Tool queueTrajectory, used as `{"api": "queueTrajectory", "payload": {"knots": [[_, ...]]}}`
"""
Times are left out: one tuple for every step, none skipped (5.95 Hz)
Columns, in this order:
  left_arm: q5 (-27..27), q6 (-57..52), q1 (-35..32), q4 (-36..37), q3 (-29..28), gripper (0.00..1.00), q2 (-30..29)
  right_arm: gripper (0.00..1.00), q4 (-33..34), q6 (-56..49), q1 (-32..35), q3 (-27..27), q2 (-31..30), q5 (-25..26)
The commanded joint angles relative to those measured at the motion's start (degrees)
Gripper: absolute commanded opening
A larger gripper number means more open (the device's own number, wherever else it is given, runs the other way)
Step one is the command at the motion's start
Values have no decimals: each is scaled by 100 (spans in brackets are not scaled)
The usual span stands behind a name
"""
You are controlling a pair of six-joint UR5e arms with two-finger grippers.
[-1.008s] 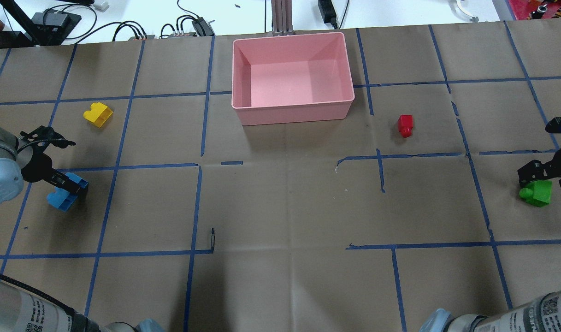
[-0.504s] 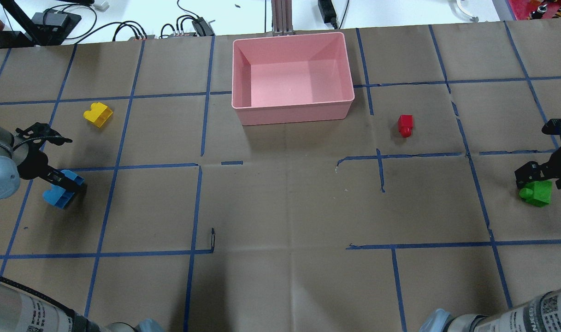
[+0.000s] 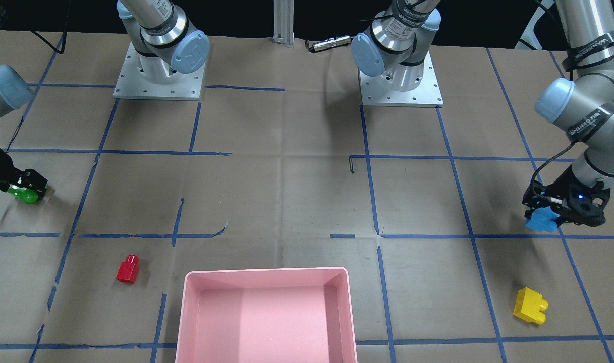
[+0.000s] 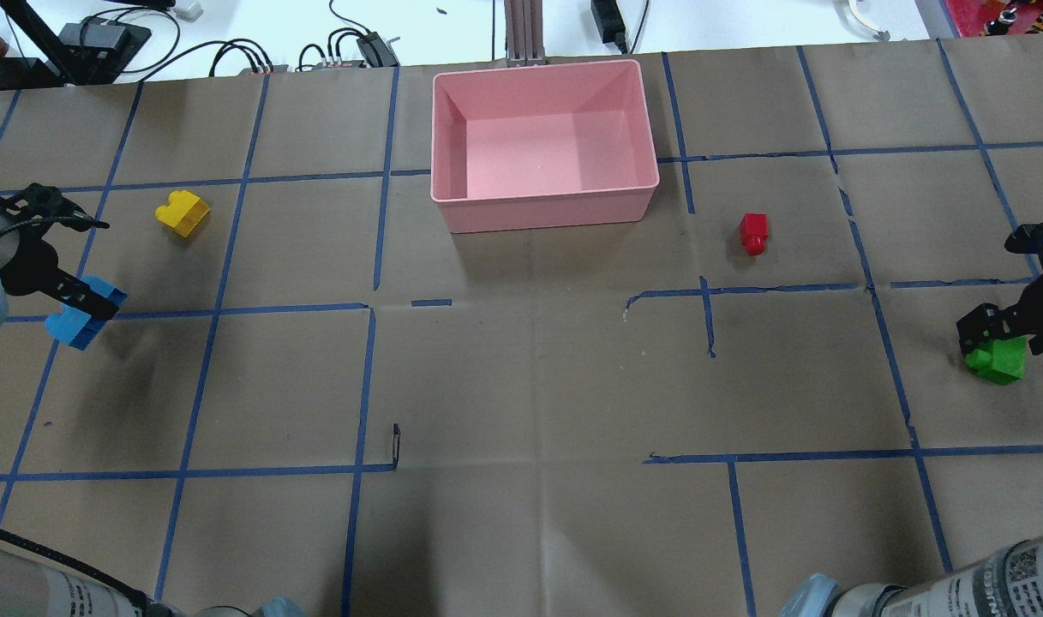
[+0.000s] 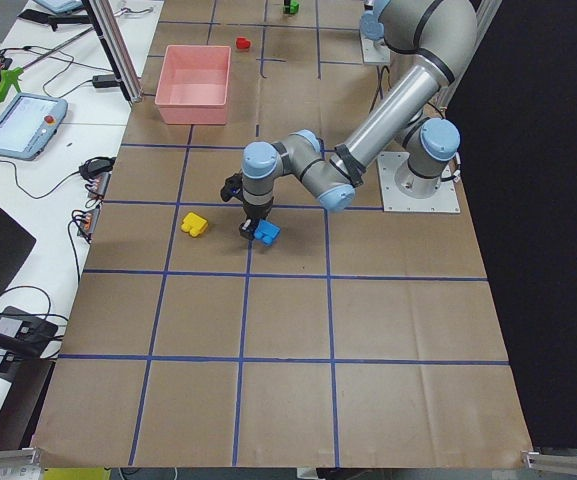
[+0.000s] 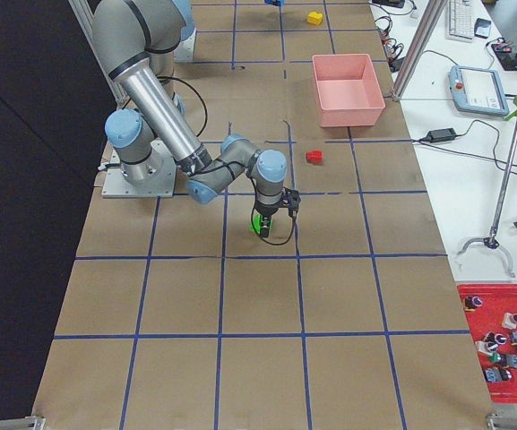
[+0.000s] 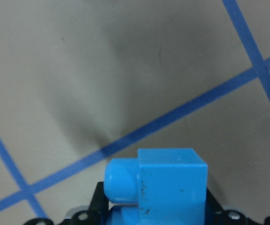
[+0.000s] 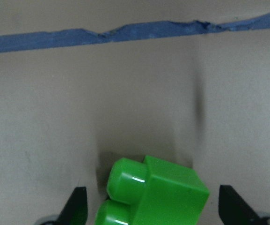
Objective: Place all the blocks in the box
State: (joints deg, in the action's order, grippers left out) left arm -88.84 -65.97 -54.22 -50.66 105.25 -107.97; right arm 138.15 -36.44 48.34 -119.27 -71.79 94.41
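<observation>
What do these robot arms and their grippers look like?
Both the left arm and right arm are silver-grey tubes with rounded joints capped in pale blue, bolted to square metal plates. Black bands with white lettering wrap the tubes; a thin black cable runs to the left gripper. Both it and the right gripper are black.

Blue tape (image 4: 255,308) grids the brown paper table (image 4: 521,386); 1 teach pendant (image 5: 23,125) lies alongside.

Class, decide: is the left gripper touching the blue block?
Touching. In the overhead view the left gripper has its jaws closed on the blue block, which hangs above its shadow.
</observation>
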Motion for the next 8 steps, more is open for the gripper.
{"api": "queueTrajectory", "payload": {"knots": [[-2,632,-674,-1586,-1638,8,-144,72,-51,6,0,-43,-19,51],[33,1638,-1165,-1831,-2187,8,-398,55,-68,23,0,-70,-28,51],[68,2832,-1892,-1824,-2619,8,-609,39,-77,93,0,-87,-71,51],[77,4070,-2569,-1842,-3145,8,-890,29,-86,85,9,-87,-98,51],[86,5040,-3115,-1929,-3734,8,-1267,21,-138,94,35,0,-133,34],[95,5885,-3599,-2095,-4340,8,-1671,19,-217,94,53,157,-237,-10],[104,6842,-4170,-2123,-4886,8,-2144,19,-444,94,296,515,-413,-36],[104,7417,-4541,-2080,-5265,8,-2619,6,-812,94,621,1137,-484,-28]]}}
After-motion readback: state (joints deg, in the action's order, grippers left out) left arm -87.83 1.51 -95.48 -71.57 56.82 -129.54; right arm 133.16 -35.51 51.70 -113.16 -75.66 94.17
